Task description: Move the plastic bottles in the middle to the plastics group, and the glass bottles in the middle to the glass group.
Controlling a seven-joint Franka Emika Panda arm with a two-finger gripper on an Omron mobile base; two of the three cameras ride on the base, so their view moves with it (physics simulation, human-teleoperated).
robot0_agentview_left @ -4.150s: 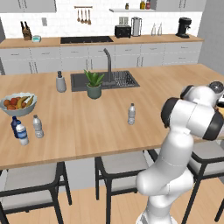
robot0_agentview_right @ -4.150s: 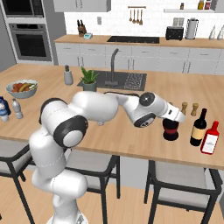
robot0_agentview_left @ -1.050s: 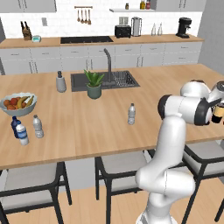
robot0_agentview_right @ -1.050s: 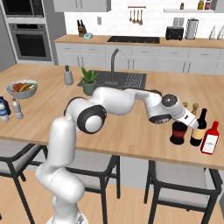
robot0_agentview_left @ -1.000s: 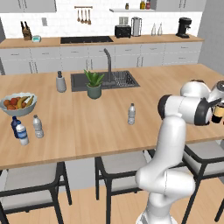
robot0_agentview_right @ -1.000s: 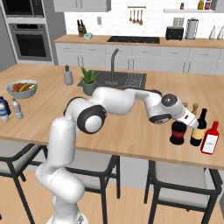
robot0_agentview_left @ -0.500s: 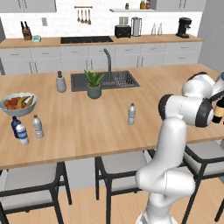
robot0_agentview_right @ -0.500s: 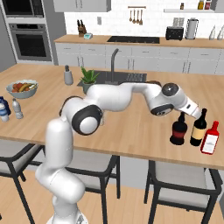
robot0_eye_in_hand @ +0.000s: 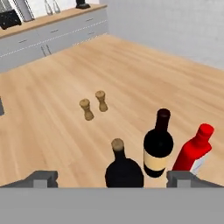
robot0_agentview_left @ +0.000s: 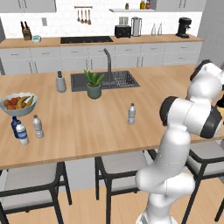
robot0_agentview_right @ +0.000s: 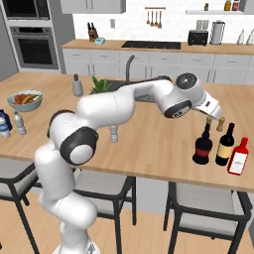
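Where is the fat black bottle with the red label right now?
In the right base view the fat dark bottle stands on the island's right end, just left of the slim wine bottle and the red bottle, below the open gripper.

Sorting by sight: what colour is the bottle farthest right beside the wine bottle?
Red bottle, clearest in the hand view.

A fruit bowl point(robot0_agentview_left: 18, 105) sits at the far left of the wooden worktop point(robot0_agentview_left: 87, 127). A potted plant point(robot0_agentview_left: 93, 84) stands beside the sink point(robot0_agentview_left: 118, 79), a grey dispenser point(robot0_agentview_left: 61, 82) just left of it. Two small wooden shakers point(robot0_eye_in_hand: 93, 105) stand together, and a red bottle point(robot0_agentview_right: 238, 157) stands at the right end.
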